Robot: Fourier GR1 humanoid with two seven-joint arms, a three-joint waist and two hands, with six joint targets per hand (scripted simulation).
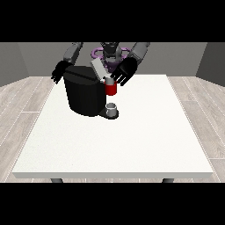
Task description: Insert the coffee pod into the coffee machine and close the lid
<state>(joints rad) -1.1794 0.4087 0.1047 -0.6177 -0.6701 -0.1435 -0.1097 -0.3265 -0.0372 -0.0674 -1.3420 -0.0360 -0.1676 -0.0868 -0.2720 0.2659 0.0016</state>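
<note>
Fingers of the hand at the view's right [124,71] spread open above a red thing at the black coffee machine [84,94], near the white worktop's [132,140] far edge; whether the hand at the view's left [58,72] is open or closed cannot be told.

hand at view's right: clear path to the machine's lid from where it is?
Probably yes. The hand at the view's right hangs with fingers spread just beside the raised lid of the coffee machine, above a red thing at the machine; only the grey coffee pod, low down, shows between them.
</note>
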